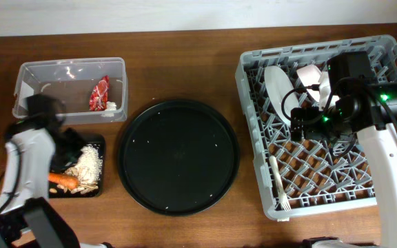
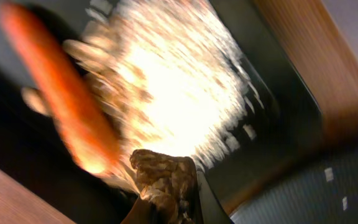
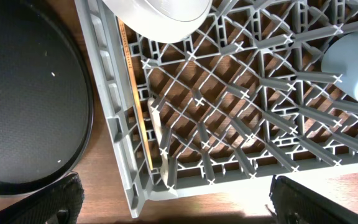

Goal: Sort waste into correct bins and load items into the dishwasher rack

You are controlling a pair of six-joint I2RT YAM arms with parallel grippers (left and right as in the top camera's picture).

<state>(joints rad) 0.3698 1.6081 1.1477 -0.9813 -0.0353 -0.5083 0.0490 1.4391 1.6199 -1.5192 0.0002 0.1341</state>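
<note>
- The left gripper [image 1: 66, 148] is hanging over the shallow black tray [image 1: 100, 140], where the rice [image 1: 88, 162] and the carrot [image 1: 63, 180] are lying side by side.
- In the left wrist view the small brown lump [image 2: 163, 180] is sitting right at the fingertips, just above the rice. The picture is blurring badly, but the jaws are clamping the lump.
- I am reading the step in hand as dropping this lump among the food scraps. Doing it well is looking like a matter of staying low over the tray's middle, letting go only with the lump over the heap, and lifting straight up so nothing is dragging out over the rim.
- The red wrapper [image 1: 100, 93] and the white tissue [image 1: 111, 106] are lying in the clear tub [image 1: 47, 76], toward its right end — that part of the sorting is looking done.
- The right gripper [image 3: 179, 199] is hovering over the dishwasher rack [image 1: 248, 124] with its fingers spread wide and nothing between them. The plate [image 1: 278, 86] and the fork [image 1: 276, 182] are already resting inside.
</note>
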